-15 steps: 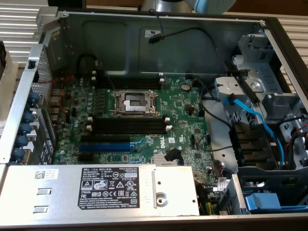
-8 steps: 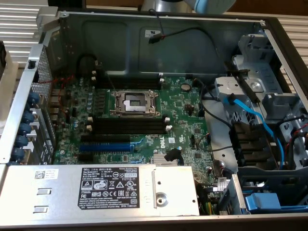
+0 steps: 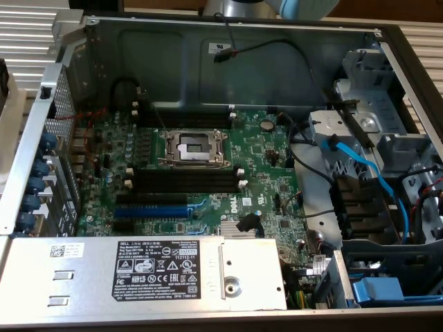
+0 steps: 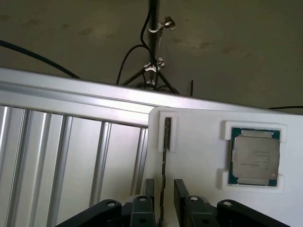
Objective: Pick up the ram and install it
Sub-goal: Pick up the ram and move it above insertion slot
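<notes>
**Pick-up step: our gripper (image 4: 163, 201) straddles the ram (image 4: 166, 135), jaws apart.**

The ram stands on edge in its white holder (image 4: 173, 139), just beside the seated processor (image 4: 255, 156), and runs down between our fingers (image 4: 182, 197). We judge them not yet clamped on it. The black memory slots (image 3: 183, 181) on the motherboard (image 3: 270, 155) sit empty. A sound grip calls for both pads to meet the flat faces squarely, with the stick centred.

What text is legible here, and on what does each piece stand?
"DELL": power supply label, top corner.
"DELL": white letters on the motherboard.
Too small to read: the rest of that label, the case sticker, the print on the CPU.
</notes>
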You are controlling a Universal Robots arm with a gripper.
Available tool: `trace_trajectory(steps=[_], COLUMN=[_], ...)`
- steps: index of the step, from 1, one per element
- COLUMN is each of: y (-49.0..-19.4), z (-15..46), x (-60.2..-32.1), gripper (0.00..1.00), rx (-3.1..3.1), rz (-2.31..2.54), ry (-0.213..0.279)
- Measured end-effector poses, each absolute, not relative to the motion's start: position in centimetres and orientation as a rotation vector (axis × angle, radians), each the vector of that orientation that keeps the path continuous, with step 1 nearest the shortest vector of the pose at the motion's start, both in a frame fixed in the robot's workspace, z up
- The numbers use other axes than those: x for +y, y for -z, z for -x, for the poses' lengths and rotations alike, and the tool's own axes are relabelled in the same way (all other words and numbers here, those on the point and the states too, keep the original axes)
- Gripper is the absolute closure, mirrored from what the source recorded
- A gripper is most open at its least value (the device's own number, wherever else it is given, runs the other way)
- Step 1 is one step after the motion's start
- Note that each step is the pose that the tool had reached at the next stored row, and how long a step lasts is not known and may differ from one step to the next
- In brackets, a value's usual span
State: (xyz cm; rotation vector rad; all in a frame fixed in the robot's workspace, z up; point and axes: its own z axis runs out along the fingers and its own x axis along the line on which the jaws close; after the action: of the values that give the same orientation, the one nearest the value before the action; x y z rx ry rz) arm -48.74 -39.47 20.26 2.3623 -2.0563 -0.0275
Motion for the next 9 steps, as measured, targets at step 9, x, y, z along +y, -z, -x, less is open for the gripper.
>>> trace_trajectory(steps=[9], y=[-20.18], z=[48.74], x=[-39.33], gripper=[0.69], rx=[-2.052], rz=[-2.357], ry=[0.024])
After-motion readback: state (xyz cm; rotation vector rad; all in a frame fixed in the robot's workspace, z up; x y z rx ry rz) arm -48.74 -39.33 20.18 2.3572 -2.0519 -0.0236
